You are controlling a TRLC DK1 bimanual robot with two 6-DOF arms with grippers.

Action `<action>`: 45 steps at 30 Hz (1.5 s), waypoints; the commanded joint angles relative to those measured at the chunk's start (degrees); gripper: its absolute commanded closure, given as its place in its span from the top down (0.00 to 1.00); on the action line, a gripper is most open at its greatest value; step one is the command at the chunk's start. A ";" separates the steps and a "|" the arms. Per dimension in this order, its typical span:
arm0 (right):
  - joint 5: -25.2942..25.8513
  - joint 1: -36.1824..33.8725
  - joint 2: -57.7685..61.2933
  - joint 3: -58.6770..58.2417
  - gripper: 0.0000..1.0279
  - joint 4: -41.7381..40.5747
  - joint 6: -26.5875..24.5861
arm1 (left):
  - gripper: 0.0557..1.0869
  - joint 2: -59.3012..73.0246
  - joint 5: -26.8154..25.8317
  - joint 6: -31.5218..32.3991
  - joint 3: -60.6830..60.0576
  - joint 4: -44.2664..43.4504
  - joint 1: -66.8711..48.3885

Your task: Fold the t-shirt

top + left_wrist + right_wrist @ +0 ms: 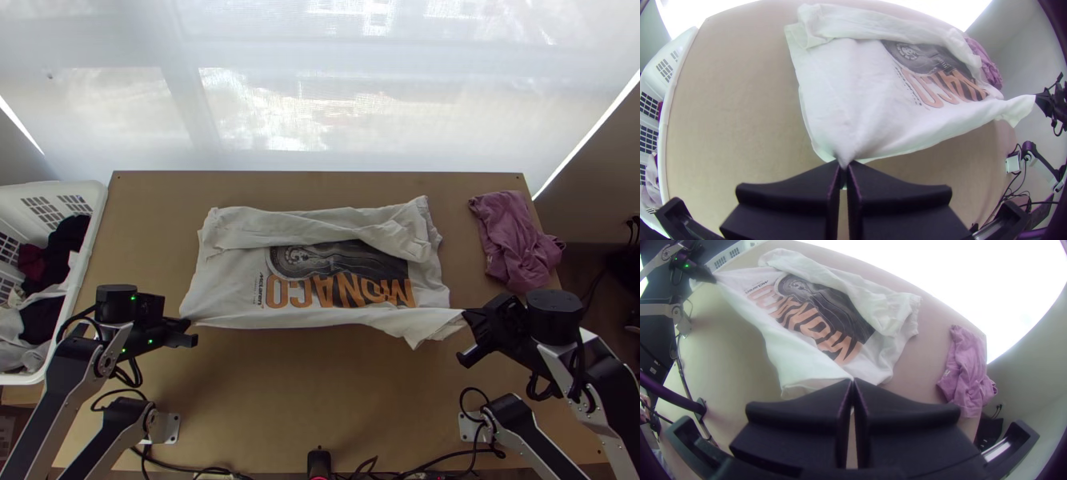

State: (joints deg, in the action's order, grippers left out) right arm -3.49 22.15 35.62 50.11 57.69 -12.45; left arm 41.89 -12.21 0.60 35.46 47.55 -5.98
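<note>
You are gripping the near edge point(336, 318) of the white t-shirt point(228, 280) at both ends: your left tool point(843, 167) is closing its fingers on one corner, and your right tool point(853, 382) is pinching the cloth near the other. The shirt is lying spread across the middle of the desk point(320, 400), with its far strip point(280, 228) already lying folded over part of the dark print point(344, 260). You are, by the look of it, setting up the matching near fold.

To do this well, you are wanting both tools rising and travelling away from you together, at one height and one pace, so that the edge is staying straight. You are pulling only enough to flatten the span; tugging harder is likely dragging the body out of square or slipping a corner free. Watch the loose flap point(412, 332) hanging beside the right tool, since it is probably tucking under if you are lowering too soon. You are best laying the edge down along the far strip, then opening both tools gently and backing out low. The pink garment point(520, 240) is lying well apart, beyond the shirt's right side, so you are leaving it alone.
</note>
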 commanded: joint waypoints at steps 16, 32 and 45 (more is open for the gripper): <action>0.06 0.35 -2.48 13.79 0.03 11.30 0.23 | 0.03 -1.20 -0.01 -3.41 10.68 15.47 -0.17; 0.15 0.35 -1.51 15.99 0.03 11.83 0.23 | 0.03 0.56 -0.10 -7.02 13.32 17.93 0.18; 0.15 -3.34 10.09 8.87 0.03 -9.97 -4.95 | 0.03 13.57 0.08 -4.91 16.66 0.79 -0.35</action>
State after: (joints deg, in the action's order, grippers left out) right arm -3.27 21.26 39.44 61.60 57.36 -14.17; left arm 49.15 -12.03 -4.75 49.74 54.41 -6.33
